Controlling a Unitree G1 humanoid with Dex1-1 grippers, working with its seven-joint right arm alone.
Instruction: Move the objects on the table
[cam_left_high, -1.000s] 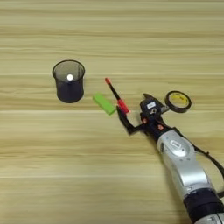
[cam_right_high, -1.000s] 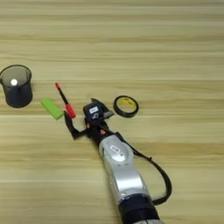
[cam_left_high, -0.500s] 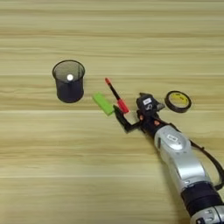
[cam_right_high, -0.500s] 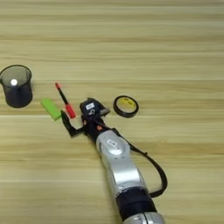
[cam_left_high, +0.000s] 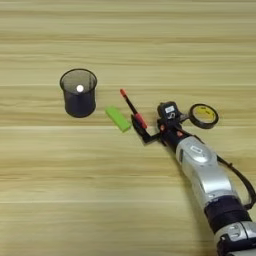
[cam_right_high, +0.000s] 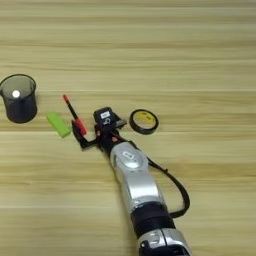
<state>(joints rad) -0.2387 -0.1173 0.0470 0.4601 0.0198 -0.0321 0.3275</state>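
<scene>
Silver forearm (cam_left_high: 205, 175) enters from the bottom right, reaching up-left. Right gripper (cam_left_high: 141, 129) sits at the near, lower end of the black-and-red pen (cam_left_high: 131, 108); its 2 black fingers flank the pen's red section, though whether they are pinching it or merely alongside I cannot tell.

Judged step: taking hold of the pen. Next move calls for a firm pinch on the thin shaft, then a clean lift.

Green block (cam_left_high: 118, 119) lies just left of the pen. Black tape roll (cam_left_high: 203, 115) with yellow inner label lies right of the wrist. Black mesh cup (cam_left_high: 78, 93) stands upright further left, a small white thing inside. All rest on the wooden table (cam_left_high: 125, 45).

No legible writing; a small white tag on the gripper housing is unreadable.
</scene>
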